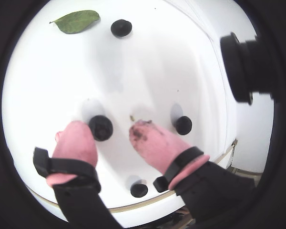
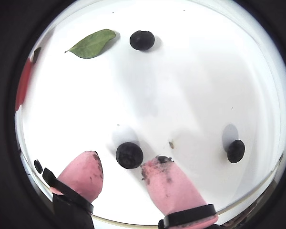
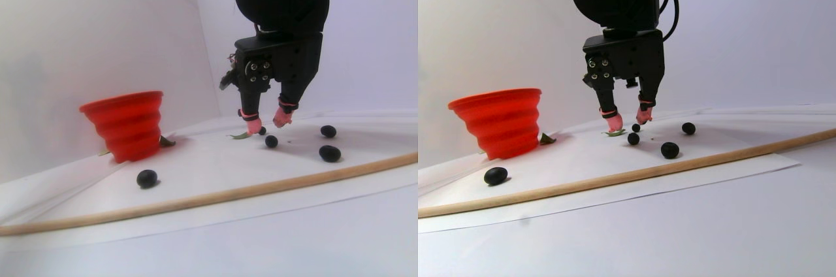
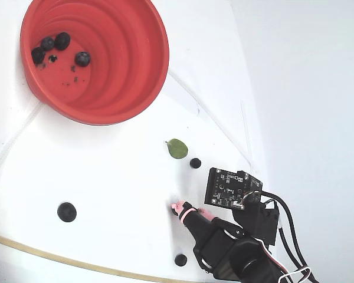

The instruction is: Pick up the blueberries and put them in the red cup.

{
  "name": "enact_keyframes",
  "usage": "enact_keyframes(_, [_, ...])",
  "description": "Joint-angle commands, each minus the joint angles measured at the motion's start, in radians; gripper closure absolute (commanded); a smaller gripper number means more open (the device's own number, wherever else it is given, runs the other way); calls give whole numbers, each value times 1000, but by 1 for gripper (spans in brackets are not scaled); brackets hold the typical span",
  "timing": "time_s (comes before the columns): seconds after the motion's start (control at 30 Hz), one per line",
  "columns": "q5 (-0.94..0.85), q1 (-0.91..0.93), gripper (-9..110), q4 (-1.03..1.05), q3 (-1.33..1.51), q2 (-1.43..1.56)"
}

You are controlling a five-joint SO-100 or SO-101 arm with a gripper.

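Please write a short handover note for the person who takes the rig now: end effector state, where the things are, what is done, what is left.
End effector: open, low over the sheet, pink fingertips either side of one blueberry, not gripping it.
Red cup: upright, four berries inside.
Done: those four.
Left: the straddled berry, one by the green leaf, others loose on the white sheet.

Small round navy-black blueberries point(image 2: 129, 155) lie on a plain white table sheet point(image 2: 190, 86). The ribbed red-orange plastic cup point(image 4: 124, 71) shows dark specks inside. Pink, dark-smudged rubber fingertips point(image 1: 148, 136) cap the black gripper point(image 1: 108, 136); the small leaf point(image 2: 92, 44) is green.
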Motion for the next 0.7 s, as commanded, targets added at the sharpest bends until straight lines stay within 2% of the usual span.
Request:
enact_keyframes(0.0, [0, -3, 84, -25, -66, 14])
enact_keyframes(0.67, [-6, -3, 84, -69, -101, -74])
